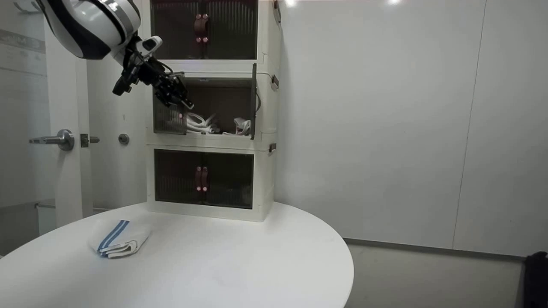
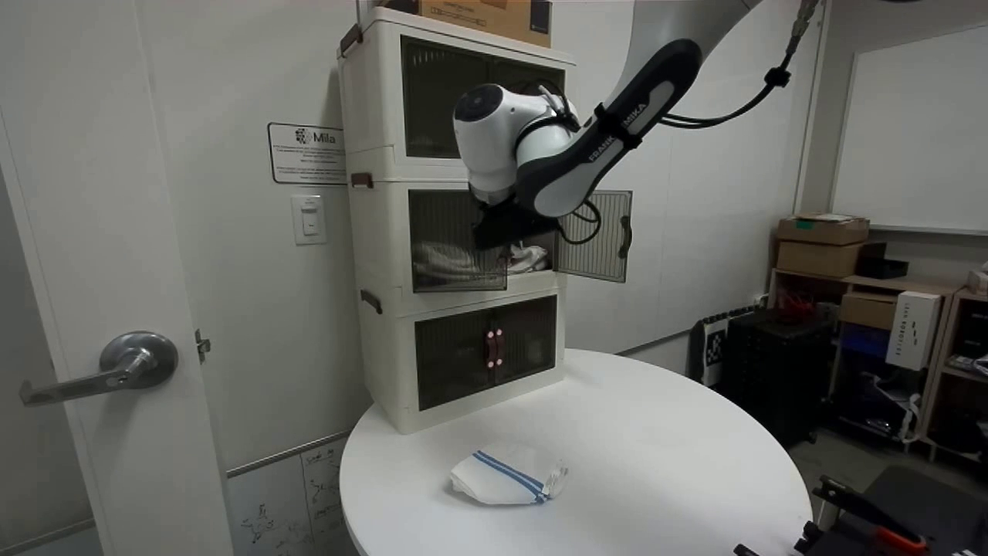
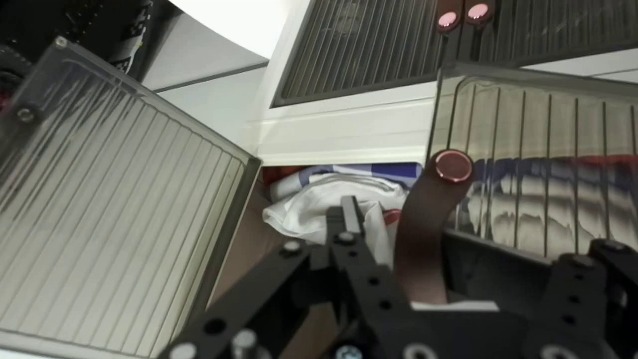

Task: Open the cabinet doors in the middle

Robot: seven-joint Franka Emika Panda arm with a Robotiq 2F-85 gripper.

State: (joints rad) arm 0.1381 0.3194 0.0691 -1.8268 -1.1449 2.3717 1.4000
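Table (image 1: 257,265), round and white, bore a stack (image 2: 378,255) of three white cabinets. The robot arm (image 2: 556,171) hung before the stack. On the middle unit were the cabinet doors (image 2: 606,239), tinted, ribbed and see-through: in both exterior views one stood swung well out, its partner only partway. On the table near the stack lay a folded towel (image 2: 502,476), white with blue stripes. White cloth (image 1: 199,122) lay inside that unit. The gripper (image 1: 182,102) was close to the partly swung door, its jaws standing apart in the wrist view. Between them showed a brown handle (image 3: 421,234); whether they touched it could not be told. One fingertip (image 3: 352,214) showed against the cloth.
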